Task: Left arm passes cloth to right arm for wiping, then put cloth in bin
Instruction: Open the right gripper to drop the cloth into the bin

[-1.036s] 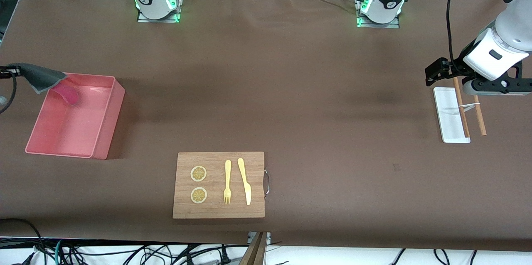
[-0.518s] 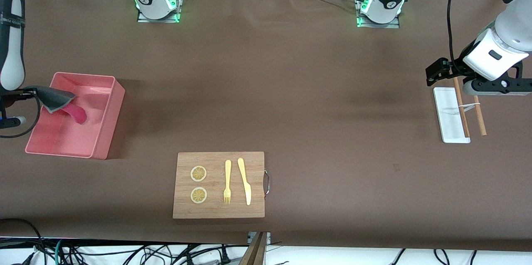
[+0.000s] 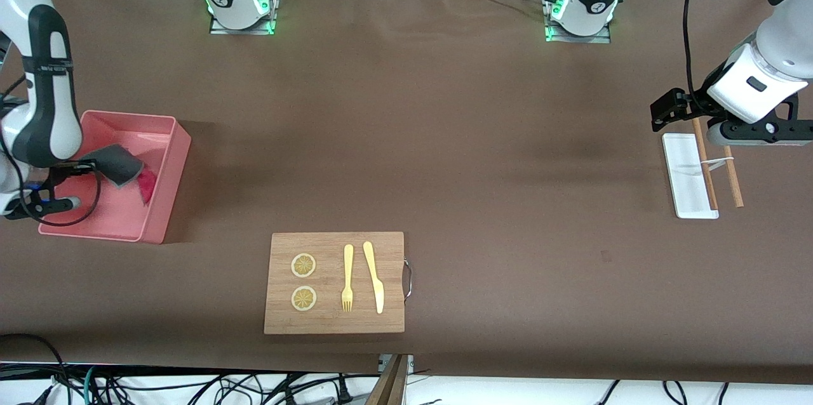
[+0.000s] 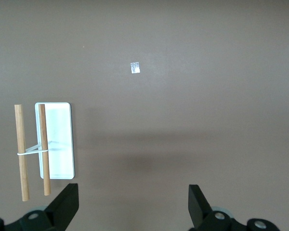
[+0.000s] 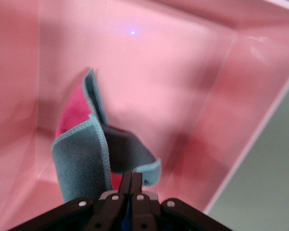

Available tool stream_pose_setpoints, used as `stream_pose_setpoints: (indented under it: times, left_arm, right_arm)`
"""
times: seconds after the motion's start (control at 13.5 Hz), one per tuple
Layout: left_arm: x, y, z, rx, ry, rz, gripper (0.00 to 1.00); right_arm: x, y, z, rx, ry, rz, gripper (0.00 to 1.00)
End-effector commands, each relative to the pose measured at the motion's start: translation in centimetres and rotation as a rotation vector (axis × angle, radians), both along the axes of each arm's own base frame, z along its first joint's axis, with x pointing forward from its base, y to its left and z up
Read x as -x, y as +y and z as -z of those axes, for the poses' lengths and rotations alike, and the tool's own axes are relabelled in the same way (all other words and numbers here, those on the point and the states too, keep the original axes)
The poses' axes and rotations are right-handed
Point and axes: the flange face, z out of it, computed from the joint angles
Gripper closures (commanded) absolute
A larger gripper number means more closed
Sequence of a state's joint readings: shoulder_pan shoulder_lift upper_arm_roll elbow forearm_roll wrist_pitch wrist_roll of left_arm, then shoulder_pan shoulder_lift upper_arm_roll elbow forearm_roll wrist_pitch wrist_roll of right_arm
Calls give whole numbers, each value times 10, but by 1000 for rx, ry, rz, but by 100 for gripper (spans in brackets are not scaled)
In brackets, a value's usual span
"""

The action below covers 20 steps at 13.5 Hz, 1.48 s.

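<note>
Now | right claw [image 3: 86, 167] pinching cloth [image 3: 120, 164] inside bin [image 3: 166, 189] | left claw [image 3: 660, 114] spread

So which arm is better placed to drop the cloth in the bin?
The right. Its gripper is shut on the cloth, hanging over the bin. The left gripper waits open over the white tray.

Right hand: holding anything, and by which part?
Yes. The right hand is shut on the cloth, pinching it at one edge; the rest hangs over the inside of the bin. The left hand is open and holds nothing.
</note>
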State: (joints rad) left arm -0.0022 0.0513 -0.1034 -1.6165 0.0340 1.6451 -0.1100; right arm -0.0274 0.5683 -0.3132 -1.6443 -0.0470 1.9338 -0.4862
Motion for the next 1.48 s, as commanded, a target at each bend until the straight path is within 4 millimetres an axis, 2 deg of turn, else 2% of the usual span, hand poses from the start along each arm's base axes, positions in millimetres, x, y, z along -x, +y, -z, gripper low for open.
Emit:
stream_pose_setpoints:
  times: [0.0, 0.52, 0.59, 0.67, 0.74, 0.89, 1.18, 1.41]
  left_arm:
    - [5, 0, -4, -24, 0, 25, 0]
    - [0, -4, -5, -22, -9, 29, 0]
    - [-1, -2, -8, -21, -11, 27, 0]
    - [0, -3, -8, -22, -8, 29, 0]
    - [0, -5, -8, -21, -8, 29, 0]
    - [0, -6, -8, -21, -9, 30, 0]
    - [0, -4, -8, -21, -9, 29, 0]
    - [-1, -4, -8, -21, -9, 29, 0]
  right_arm:
    - [2, 1, 23, -3, -22, 0, 100]
    - [-11, 0, 63, 2, -114, -8, 100]
    - [-12, 0, 66, 3, -123, -7, 87]
    - [-14, 3, 65, 0, -127, -4, 25]
    - [-17, 6, 56, -4, -134, -11, 0]
    - [-19, 8, 28, -17, -135, -7, 0]
    - [-20, 14, -51, -51, -105, 11, 0]
    - [-18, 31, -107, -82, -98, 3, 0]
